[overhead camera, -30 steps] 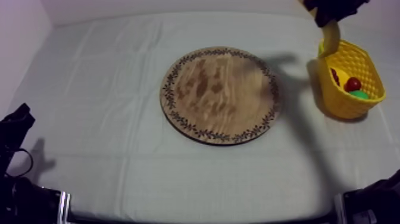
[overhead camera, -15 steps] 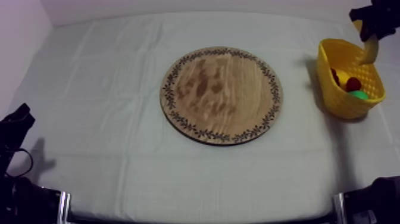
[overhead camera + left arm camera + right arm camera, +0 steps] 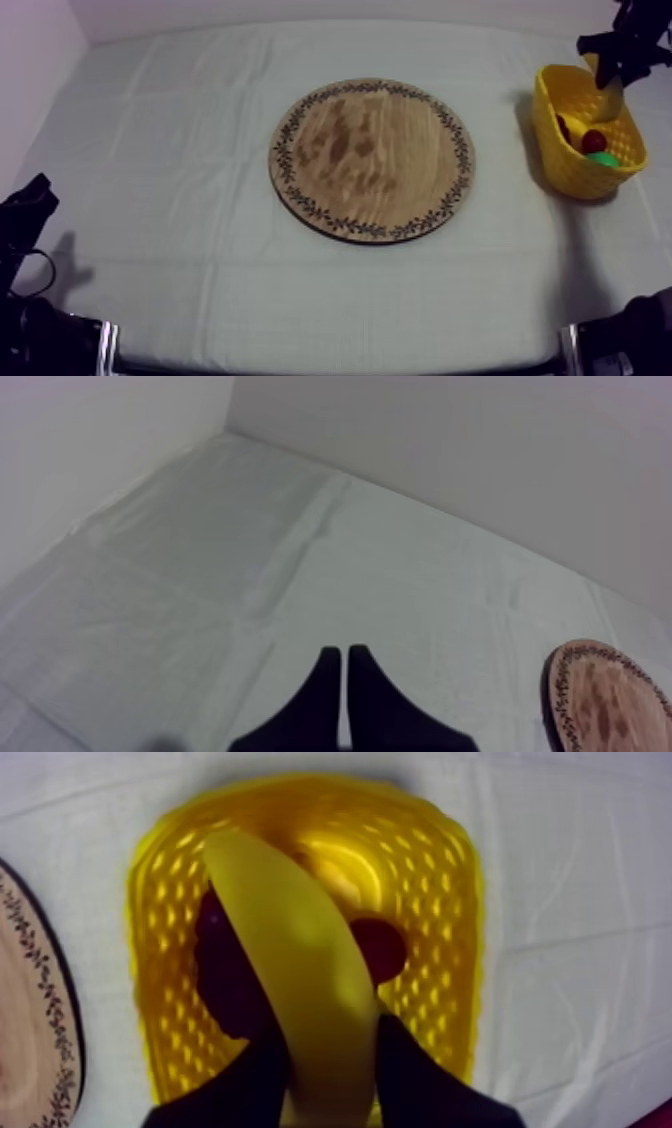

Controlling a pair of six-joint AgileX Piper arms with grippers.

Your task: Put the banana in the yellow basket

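The banana (image 3: pixel 610 97) hangs at the upper right of the top view, its long axis close to upright and its lower tip pointing down into the yellow basket (image 3: pixel 560 165). In the right wrist view the banana (image 3: pixel 300 982) runs lengthwise away from the right jaws, its far tip over the basket's (image 3: pixel 450 902) inside. The right jaws are closed on its near end, one black finger (image 3: pixel 410 1072) at each side.

Inside the basket lie a small red fruit (image 3: pixel 594 140) and a green piece (image 3: pixel 603 158) whose kind I cannot tell. In the right wrist view the small red fruit (image 3: pixel 385 947) sits just beside the banana.

The wooden board (image 3: pixel 370 160) lies bare at the middle of the table (image 3: pixel 150 200), well apart from the basket.

The right arm (image 3: pixel 635 40) comes in at the upper right, above the basket. The left arm (image 3: pixel 25 215) sits low at the lower left. The left jaws are closed on nothing, fingers (image 3: pixel 320 696) together as a narrow wedge over the cloth, the board's rim (image 3: pixel 610 701) nearby.
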